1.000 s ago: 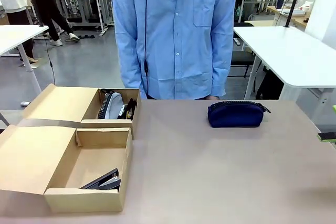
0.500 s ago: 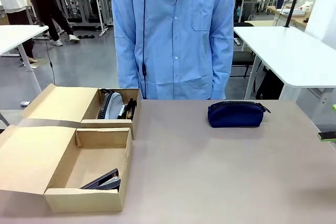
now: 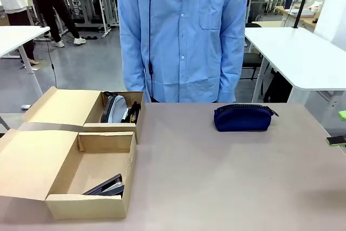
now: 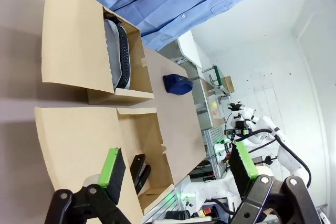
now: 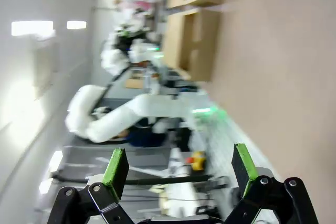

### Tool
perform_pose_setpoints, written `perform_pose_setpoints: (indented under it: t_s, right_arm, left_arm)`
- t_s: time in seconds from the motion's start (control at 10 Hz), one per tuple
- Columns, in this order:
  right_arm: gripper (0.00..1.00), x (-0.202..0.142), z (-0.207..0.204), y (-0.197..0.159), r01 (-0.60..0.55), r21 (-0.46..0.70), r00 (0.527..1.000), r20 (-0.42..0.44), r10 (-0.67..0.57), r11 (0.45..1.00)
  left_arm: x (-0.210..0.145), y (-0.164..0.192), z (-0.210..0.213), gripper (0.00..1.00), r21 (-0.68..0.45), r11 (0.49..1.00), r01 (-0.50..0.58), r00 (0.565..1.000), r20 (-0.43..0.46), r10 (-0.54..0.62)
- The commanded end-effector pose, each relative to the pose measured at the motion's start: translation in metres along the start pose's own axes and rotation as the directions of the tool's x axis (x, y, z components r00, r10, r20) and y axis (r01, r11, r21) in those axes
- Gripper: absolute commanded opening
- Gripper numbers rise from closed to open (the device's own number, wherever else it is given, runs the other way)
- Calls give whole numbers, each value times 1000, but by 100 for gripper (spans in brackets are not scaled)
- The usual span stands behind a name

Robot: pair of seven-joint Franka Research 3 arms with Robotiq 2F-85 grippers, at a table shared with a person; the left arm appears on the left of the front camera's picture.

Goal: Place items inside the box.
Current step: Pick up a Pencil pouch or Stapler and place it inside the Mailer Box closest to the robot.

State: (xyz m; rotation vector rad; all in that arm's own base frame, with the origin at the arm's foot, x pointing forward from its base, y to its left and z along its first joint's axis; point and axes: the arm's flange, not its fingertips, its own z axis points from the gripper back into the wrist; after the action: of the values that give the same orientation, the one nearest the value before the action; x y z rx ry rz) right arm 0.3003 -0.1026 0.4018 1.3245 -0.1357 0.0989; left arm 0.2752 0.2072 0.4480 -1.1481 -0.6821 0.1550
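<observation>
The cardboard box [image 3: 86, 207] lies open at the table's left, its flap spread flat. A grey zip pencil case [image 3: 115, 109] and dark pens lie in the far compartment. A black stapler [image 3: 106, 186] lies in the near one. The navy blue zip pouch [image 3: 241, 117] rests on the table right of centre, in front of the person. My right gripper [image 3: 338, 127] shows as green pads at the right edge, open and empty, right of the pouch. In the left wrist view my left gripper [image 4: 177, 163] is open above the box [image 4: 73, 51], with the pouch [image 4: 177, 83] farther off.
A person in a blue shirt [image 3: 181, 36] stands at the far edge, arms down. The right wrist view is blurred; its gripper [image 5: 179, 164] is open over bare table [image 5: 273, 66], with the box [image 5: 194, 24] far off. Bare tabletop [image 3: 216, 177] lies between box and pouch.
The person has shifted slightly to the right. The right gripper's green pads have edged a little further into the front view. Box and pouch have not moved.
</observation>
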Motion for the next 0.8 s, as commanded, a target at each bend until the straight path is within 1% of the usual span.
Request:
perform_pose_setpoints:
  t_s: [0.0,0.1,0.2,0.3,0.4,0.5,0.6,0.7]
  right_arm:
    - [100,54,-9,19,-279,-497,951,-23,309,822]
    - [100,90,-2,24,-318,-806,895,-82,438,499]
    - [100,113,-11,28,-306,-924,862,-167,479,229]
    - [100,128,-27,32,-371,-921,804,-257,536,116]
    - [100,136,-40,35,-385,-919,774,-273,571,82]
    - [100,136,-46,40,-372,-923,777,-252,577,98]
    - [100,126,-43,43,-413,-861,809,-198,554,295]
    - [100,151,-37,57,-465,-711,859,-218,462,529]
  left_arm:
    - [-3,-1,-2,100,-24,1000,18,1000,17,-18]
    - [-3,-1,-2,100,-24,1000,18,1000,17,-18]
    - [-3,-1,-2,100,-24,1000,18,1000,17,-18]
    - [-3,-1,-2,100,-24,1000,18,1000,17,-18]
    - [-3,-1,-2,100,-24,1000,18,1000,17,-18]
    - [-3,-1,-2,100,-24,1000,18,1000,17,-18]
    - [-3,-1,-2,100,-24,1000,18,1000,17,-18]
    - [-3,-1,-2,100,-24,1000,18,1000,17,-18]
